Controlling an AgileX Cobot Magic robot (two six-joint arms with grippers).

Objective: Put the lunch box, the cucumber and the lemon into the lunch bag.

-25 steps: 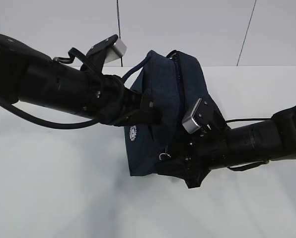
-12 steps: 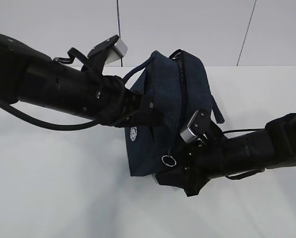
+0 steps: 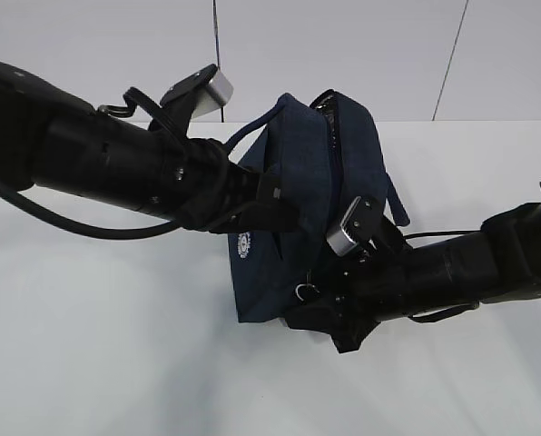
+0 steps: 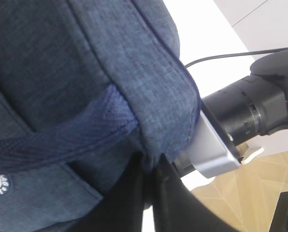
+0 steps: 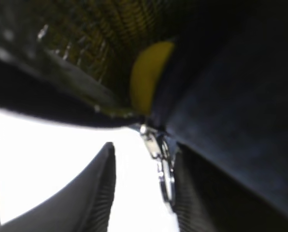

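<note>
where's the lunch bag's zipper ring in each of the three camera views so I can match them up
Exterior view: the zipper ring hangs at the lunch bag's lower front corner, just left of the right gripper.
Left wrist view: not in it; only bag fabric, a handle strap and the white logo show.
Right wrist view: the ring sits low in the middle, blurred, between the two fingers, with the lemon above it.
Shared landmark: the navy bag.

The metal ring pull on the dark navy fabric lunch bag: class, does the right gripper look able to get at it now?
Probably yes. The metal ring pull hangs between the right gripper's fingers, with nothing blocking it.
</note>
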